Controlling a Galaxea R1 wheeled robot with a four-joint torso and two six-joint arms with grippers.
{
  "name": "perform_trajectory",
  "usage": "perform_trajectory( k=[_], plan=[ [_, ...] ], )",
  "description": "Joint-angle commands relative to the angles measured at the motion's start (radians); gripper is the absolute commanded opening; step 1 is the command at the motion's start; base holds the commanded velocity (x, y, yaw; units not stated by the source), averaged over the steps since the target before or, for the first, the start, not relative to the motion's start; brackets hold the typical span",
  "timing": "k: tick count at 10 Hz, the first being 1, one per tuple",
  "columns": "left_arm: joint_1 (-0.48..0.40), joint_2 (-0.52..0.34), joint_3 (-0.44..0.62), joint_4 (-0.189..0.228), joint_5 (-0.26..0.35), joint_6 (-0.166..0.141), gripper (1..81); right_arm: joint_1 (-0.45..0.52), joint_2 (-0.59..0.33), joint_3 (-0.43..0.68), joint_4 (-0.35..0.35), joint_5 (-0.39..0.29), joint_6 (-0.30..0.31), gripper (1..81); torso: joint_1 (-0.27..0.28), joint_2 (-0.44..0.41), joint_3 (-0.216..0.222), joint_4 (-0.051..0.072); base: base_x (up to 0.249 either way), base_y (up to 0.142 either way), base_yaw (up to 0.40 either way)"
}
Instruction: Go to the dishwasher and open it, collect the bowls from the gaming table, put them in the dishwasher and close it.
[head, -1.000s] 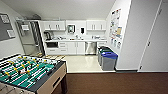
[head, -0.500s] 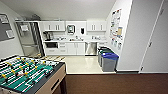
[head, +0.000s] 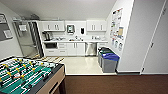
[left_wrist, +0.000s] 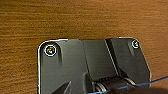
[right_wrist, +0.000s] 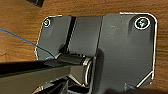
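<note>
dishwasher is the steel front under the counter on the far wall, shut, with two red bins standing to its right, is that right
Not quite: the bins are not red. In the head view the nearer bin is grey with a blue lid and the one behind it has a green lid. The rest holds: the dishwasher is the steel front under the counter, shut.

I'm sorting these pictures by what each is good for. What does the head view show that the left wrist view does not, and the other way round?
The head view shows the kitchenette: the steel-fronted dishwasher shut under the counter, white cabinets, two bins, and a football table nearby. The left wrist view shows the robot's own dark plate close up against brown wood-grain floor. Both show brown floor, which lies in the foreground of the head view.
</note>
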Motion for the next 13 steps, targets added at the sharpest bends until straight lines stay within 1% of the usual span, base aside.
perform_trajectory(
  k=[1,13],
  plan=[
    [-0.066,-0.012,0.006,-0.007,0.047,-0.006,81.1,0.056,-0.010,0.004,-0.003,-0.051,-0.003,81.1,0.000,0.000,0.000,0.000,0.123,0.000,0.000],
    [-0.066,-0.014,0.008,-0.007,0.047,-0.006,81.1,0.061,-0.010,-0.004,-0.007,-0.052,-0.005,81.1,0.000,0.000,0.000,0.000,0.124,0.000,0.000]
  ],
)
